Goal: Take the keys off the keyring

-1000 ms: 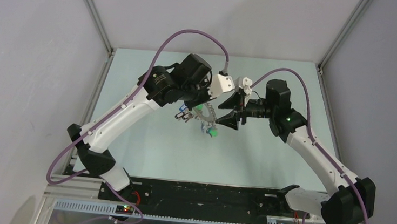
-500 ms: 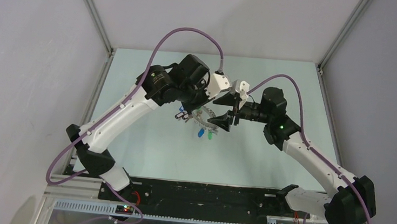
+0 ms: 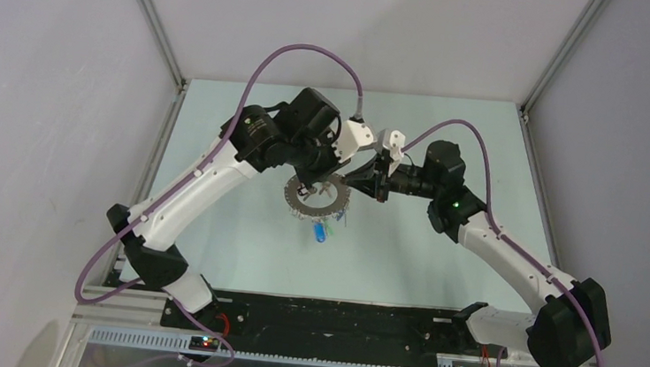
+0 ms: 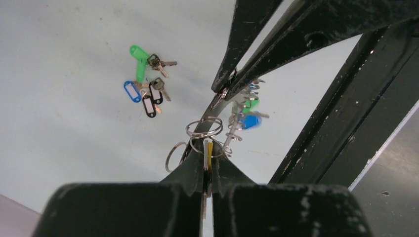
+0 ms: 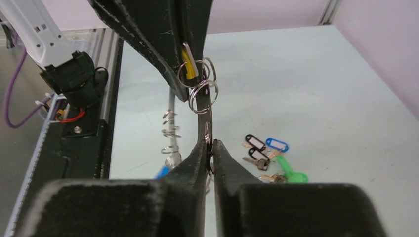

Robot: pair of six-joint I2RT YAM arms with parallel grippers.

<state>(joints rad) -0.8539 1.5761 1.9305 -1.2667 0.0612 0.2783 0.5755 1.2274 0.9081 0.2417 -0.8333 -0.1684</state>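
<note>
Overhead, the left hand and the right hand meet tip to tip above the table. The keyring hangs between them as a flat grey disc, off the surface, with a blue tag dangling just below the right hand's tips. That view does not show how either hand grips; the wrist cameras do. From the left wrist, the left hand's two fingers are pressed together on the near edge of the keyring, seen edge-on. A yellow tag sits in the slit between them, and several wire loops bunch just beyond the fingertips. From the right wrist, the right hand is likewise closed on the same stretch of rim, with a small loop pinched right at its tips; whether it clamps the flat metal itself or only that loop I cannot tell. The wrist views show loose keys lying on the table well beyond and below both hands, a cluster with green, blue and dark tags, apart from the keyring; overhead some of them show through the keyring's hole. The left wrist view also picks out a green tag beside the blue one, hanging from the rim just past the right hand's fingers.
</note>
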